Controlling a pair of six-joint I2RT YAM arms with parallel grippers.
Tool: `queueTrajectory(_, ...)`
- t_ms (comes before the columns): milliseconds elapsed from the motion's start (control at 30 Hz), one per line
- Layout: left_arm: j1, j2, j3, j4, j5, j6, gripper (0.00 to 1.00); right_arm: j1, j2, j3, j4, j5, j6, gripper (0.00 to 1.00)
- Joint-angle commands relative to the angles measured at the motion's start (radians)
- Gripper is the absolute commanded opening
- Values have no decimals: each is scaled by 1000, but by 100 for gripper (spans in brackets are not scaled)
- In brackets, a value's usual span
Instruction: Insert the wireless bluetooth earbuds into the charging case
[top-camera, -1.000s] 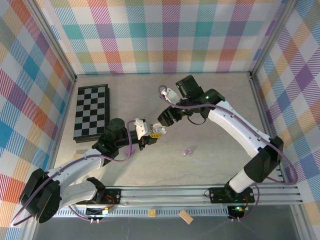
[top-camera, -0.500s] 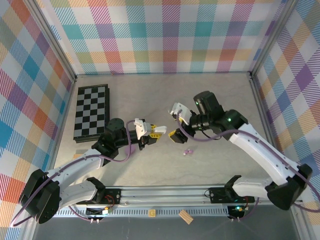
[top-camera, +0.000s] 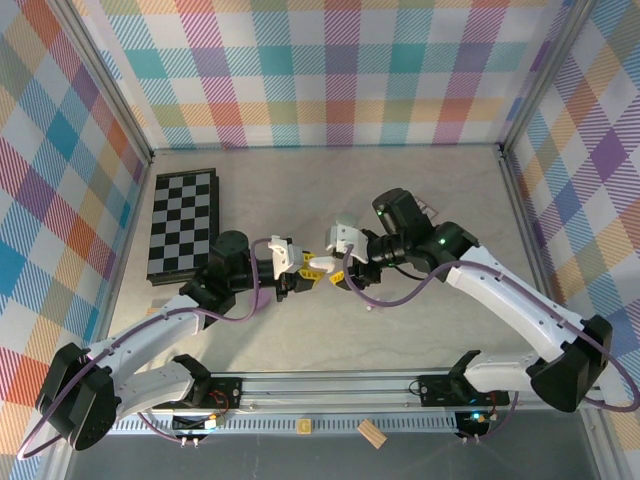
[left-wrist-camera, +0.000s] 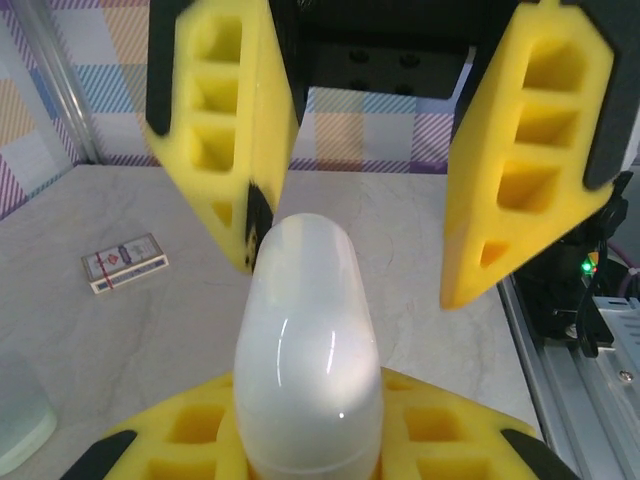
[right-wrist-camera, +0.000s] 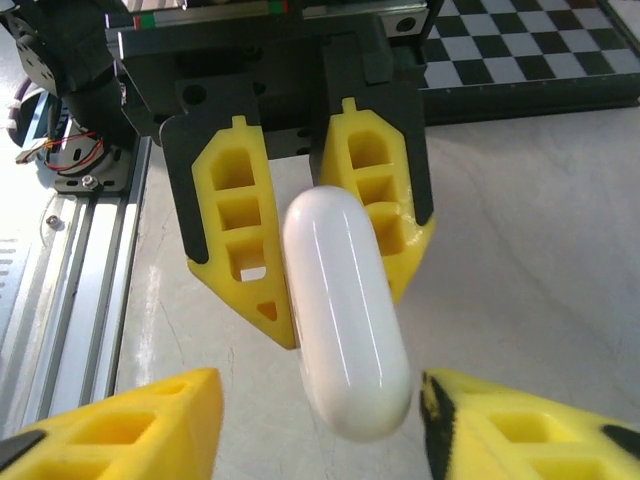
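Note:
My left gripper (top-camera: 300, 272) is shut on a white pebble-shaped charging case (top-camera: 318, 266), held above the table's middle. In the left wrist view the case (left-wrist-camera: 308, 340) rises from between my yellow fingers (left-wrist-camera: 180, 435). My right gripper (top-camera: 338, 262) faces it from the right, open, with one finger on each side of the case's free end. In the right wrist view the case (right-wrist-camera: 345, 310) hangs between my fingertips (right-wrist-camera: 130, 425); the right one is very near it, the left one apart. A tiny lilac earbud (top-camera: 370, 304) seems to lie on the table under the right arm's cable.
A folded chessboard (top-camera: 182, 222) lies at the left. A small patterned card (left-wrist-camera: 125, 262) sits on the table beyond the case. The metal rail (top-camera: 330, 385) runs along the near edge, with a wooden block (top-camera: 371, 432) in front of it.
The right arm pulled away to the right, then swung back left to the case, and its jaws have narrowed around the case's end. The left gripper kept the case still.

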Motion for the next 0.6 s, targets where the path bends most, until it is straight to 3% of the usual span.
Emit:
queueTrajectory(0, 0, -16, 32, 5, 42, 14, 3, 9, 23, 35, 33, -44, -28, 48)
queueTrajectory(200, 0, -11, 24, 6, 28, 16, 4, 9, 13, 21, 51, -43, -22, 29)
queueTrajectory(300, 0, -10, 20, 9, 17, 15, 6, 9, 2, 7, 57, -26, -11, 26)
queueTrajectory(433, 0, -13, 1, 50, -24, 3, 43, -1, -14, -31, 107, 12, 56, 25)
queueTrajectory(567, 2, -19, -70, 144, -153, -17, 71, -60, -32, -122, 259, 44, 231, 25)
